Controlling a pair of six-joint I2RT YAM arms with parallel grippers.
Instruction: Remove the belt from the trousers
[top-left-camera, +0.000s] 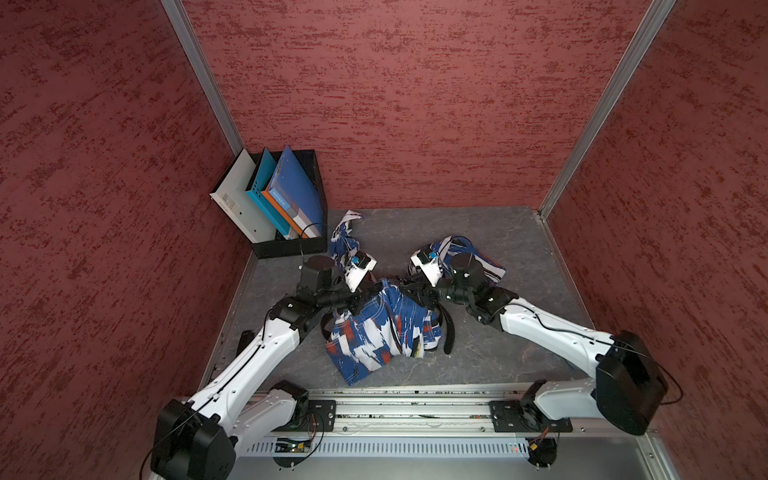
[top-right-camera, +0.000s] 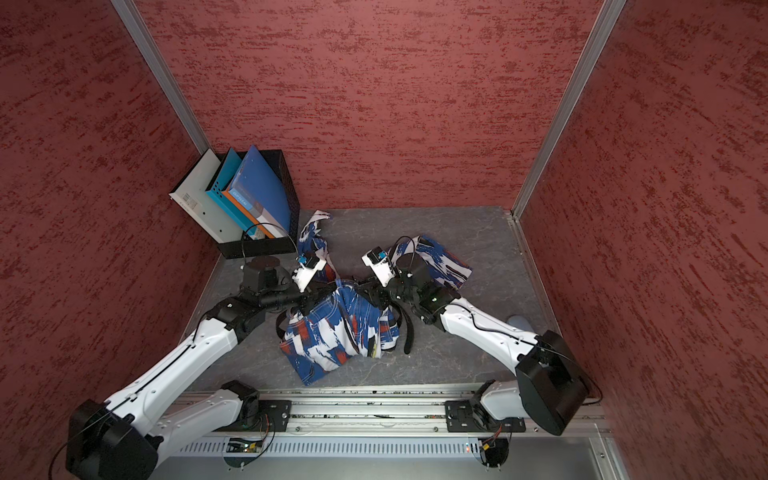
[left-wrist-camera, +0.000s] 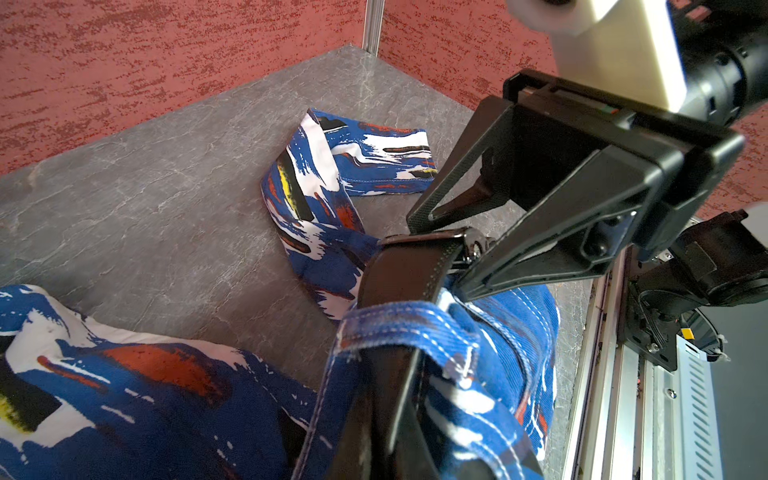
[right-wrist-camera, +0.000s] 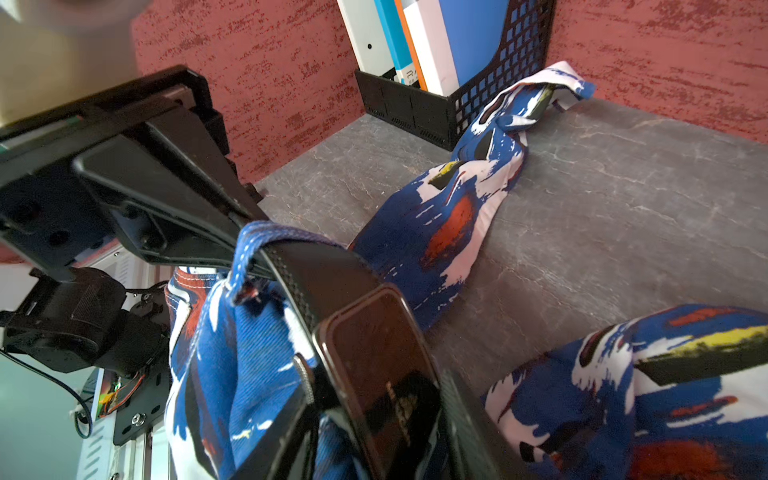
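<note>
Both grippers sat at the trousers' (top-left-camera: 374, 336) waistband: left gripper (right-wrist-camera: 243, 230) clamped shut on it at a loop, right gripper (left-wrist-camera: 446, 253), just right, parted around the belt's (left-wrist-camera: 403, 270) buckle end.

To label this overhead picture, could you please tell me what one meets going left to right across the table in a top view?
Black file box → bunched waist of the trousers → loose tail of the belt.

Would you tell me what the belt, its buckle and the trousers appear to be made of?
Belt: looks like black leather or imitation, with a fine embossed weave. Buckle: glossy dark plate, probably metal; it mirrors light. Trousers: seemingly cotton twill; diagonal ribs and white stitching show.
</note>
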